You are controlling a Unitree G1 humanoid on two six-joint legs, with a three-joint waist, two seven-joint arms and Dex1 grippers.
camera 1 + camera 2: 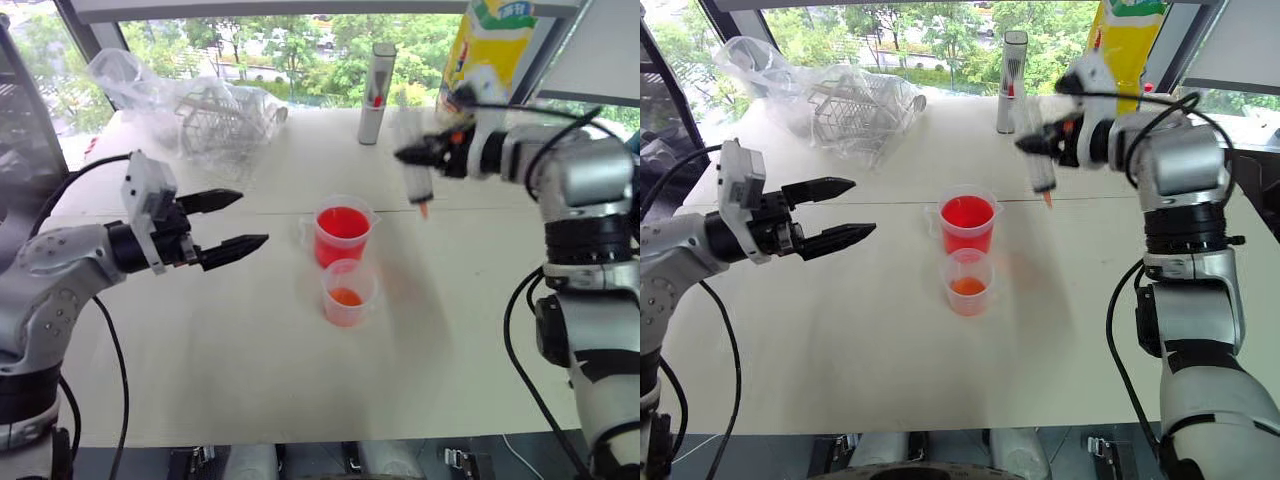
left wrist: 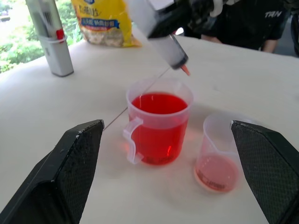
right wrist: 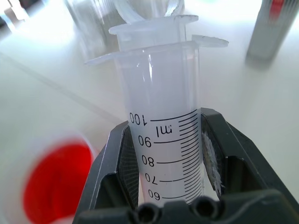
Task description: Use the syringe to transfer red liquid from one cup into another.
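Left eye view: right gripper (image 1: 408, 155) clamped on syringe (image 1: 417, 182), held in the air, long axis near upright, reddish tip down. Big cup (image 1: 342, 232), full of red liquid (image 1: 342, 222), taken as landmark: syringe tip above it and off toward the robot's right and far side, not yet over the rim. Small cup (image 1: 349, 292) touching or just beside the big cup on the near side, only an orange film at its bottom. Left gripper (image 1: 232, 222) wide apart and empty, raised well above the table to the left of the big cup, pointing at it. Right arm clearly nearer to the job; likely next: carry tip over the big cup and lower into the liquid.

Beyond the big cup: grey tube (image 1: 376, 93) upright, yellow bag (image 1: 490, 50) behind the right arm, plastic-wrapped rack (image 1: 215, 117) far left. Nothing between tip and rim. In the left wrist view, a person's dark sleeve (image 2: 252, 23) at the table edge.
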